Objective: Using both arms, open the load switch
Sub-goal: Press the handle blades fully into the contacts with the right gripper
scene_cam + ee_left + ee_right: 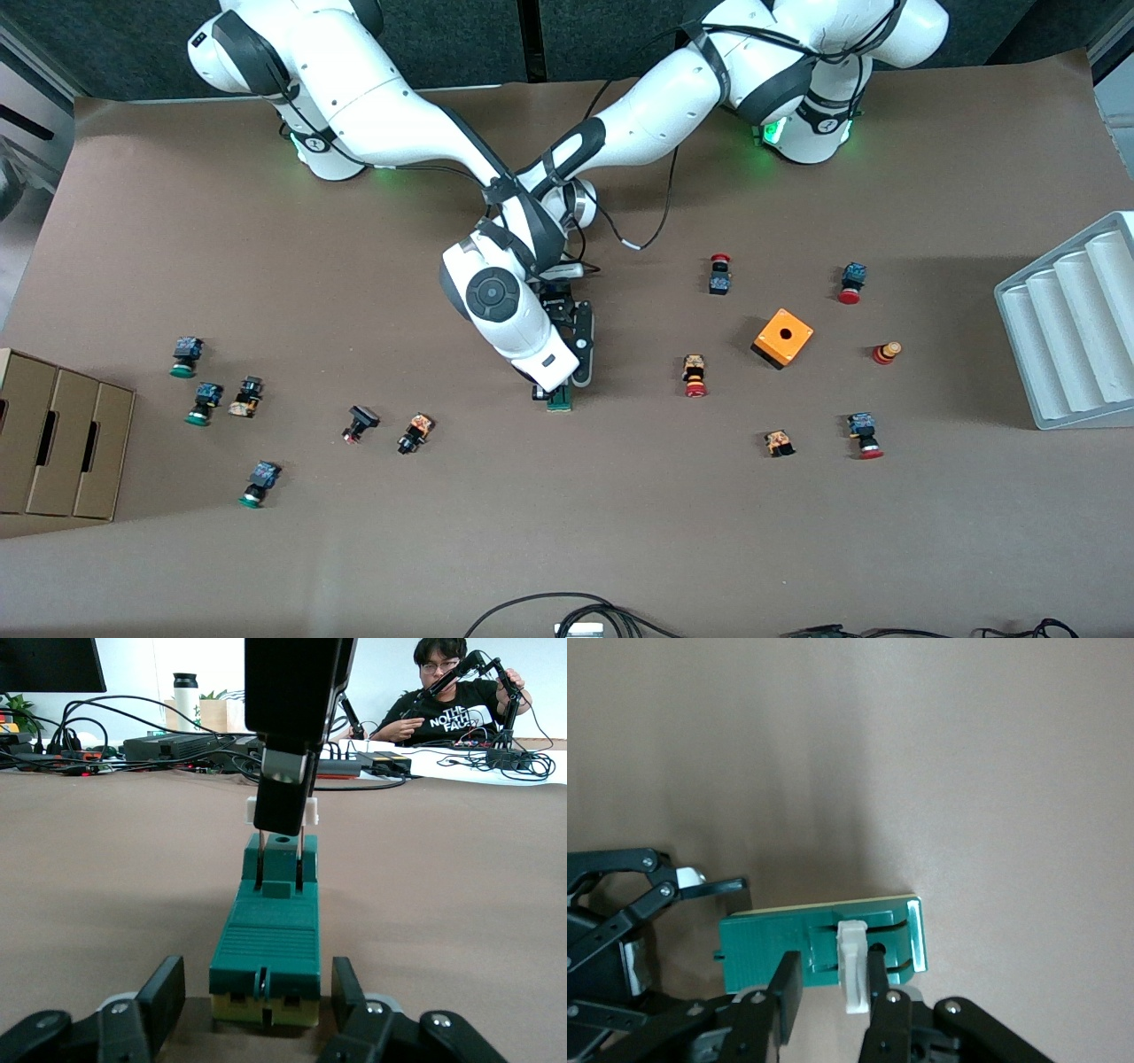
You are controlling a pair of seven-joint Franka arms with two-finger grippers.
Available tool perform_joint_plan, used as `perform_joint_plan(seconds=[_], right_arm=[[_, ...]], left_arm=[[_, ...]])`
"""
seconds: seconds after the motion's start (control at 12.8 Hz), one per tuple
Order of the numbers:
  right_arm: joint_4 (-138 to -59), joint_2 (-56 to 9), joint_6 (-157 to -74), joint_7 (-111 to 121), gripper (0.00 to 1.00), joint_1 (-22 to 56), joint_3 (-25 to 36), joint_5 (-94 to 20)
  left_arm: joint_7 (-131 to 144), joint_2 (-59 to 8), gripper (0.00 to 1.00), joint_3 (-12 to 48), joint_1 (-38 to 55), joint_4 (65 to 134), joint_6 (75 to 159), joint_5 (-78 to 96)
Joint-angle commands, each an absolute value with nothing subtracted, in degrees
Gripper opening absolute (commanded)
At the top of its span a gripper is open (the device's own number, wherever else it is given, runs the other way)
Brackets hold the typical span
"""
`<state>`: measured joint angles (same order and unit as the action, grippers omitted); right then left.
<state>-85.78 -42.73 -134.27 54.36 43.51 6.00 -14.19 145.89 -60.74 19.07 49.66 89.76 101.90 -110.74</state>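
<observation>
The load switch [560, 401] lies flat on the brown counter [620, 532] near its middle, with both arms reaching down to it from their bases. The left end effector [265, 1010] sits low at the counter, its two black fingers [164, 992] apart on either side of the switch's green body at one end, so it is not pinching the load switch. The right end effector [833, 992] comes down from above at the switch's other end, its narrow fingers [877, 988] partly open around the white piece [851, 966] that stands up from the green body. In the left wrist view the right end effector shows as a black bar descending onto that white piece [310, 811], just past the ribbed green top. Well apart from both end effectors, toward the left arm's end of the counter, sits an orange cube [783, 338] with a hole, among scattered red-capped push buttons [695, 376]; green-capped push buttons [185, 355] lie toward the right arm's end.
</observation>
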Motion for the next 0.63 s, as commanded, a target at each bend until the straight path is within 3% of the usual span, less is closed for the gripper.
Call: perform_joint_plan(seconds=[0.0,0.55], right_arm=[[-88.77,-40.61,-133.77,54.67,0.37,44.65,6.50,-13.45],[-89.38,-40.61,-133.86,54.32,0.37,45.44,6.50,-13.45]], left_arm=[[146.87,-61.70,0.75,18.54,50.63,89.56,100.99,-110.92],[146.60,-61.70,0.76,18.54,50.63,89.56,101.07,-110.92]])
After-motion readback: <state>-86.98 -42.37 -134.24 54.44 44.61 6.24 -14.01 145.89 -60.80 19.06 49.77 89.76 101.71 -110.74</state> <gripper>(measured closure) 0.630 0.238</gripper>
